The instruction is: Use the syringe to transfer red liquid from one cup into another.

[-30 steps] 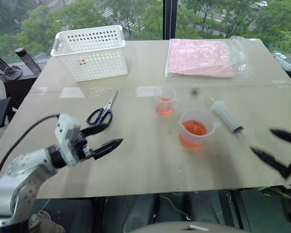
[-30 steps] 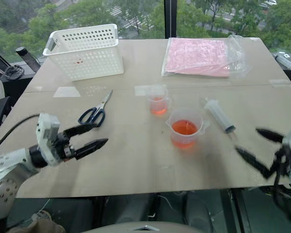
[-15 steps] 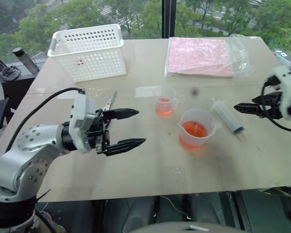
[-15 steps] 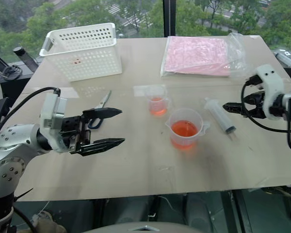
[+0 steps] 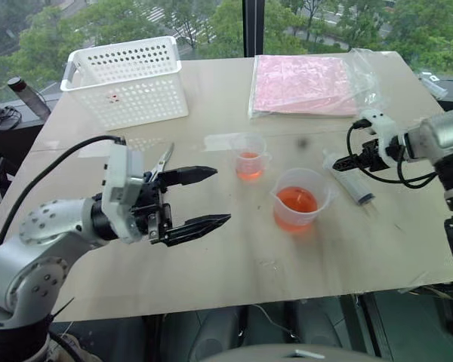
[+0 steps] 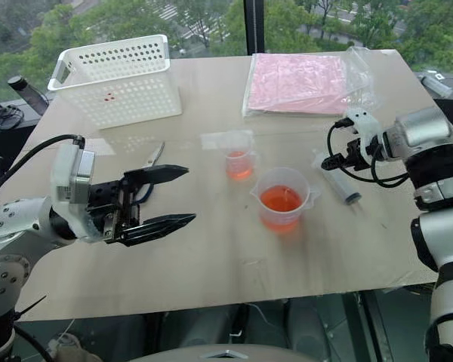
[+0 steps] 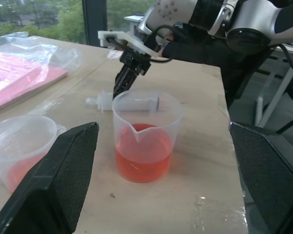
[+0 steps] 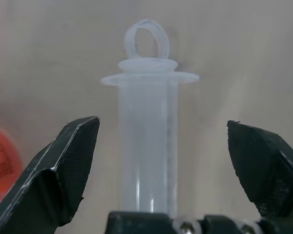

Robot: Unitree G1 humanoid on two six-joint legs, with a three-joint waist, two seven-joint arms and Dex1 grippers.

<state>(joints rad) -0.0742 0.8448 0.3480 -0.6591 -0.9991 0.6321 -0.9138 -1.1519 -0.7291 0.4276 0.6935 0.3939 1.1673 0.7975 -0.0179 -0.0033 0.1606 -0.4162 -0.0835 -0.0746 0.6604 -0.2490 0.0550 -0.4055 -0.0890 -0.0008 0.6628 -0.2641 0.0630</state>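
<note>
Syringe (image 5: 352, 179), a large clear plastic one with a white plunger and thin dark tip, lies flat on the beige table (image 5: 234, 256), to the right of the wider clear beaker (image 5: 297, 200) of orange-red liquid (image 5: 296, 200). The right gripper (image 5: 347, 161) hangs over its plunger end; in the right wrist view the black fingers (image 8: 63, 165) straddle the barrel, apart from it. The smaller clear beaker (image 5: 249, 157) stands behind and left of the wide one. The left gripper (image 5: 204, 197) hovers spread wide over the table, near the blue-handled scissors (image 5: 161, 161).
</note>
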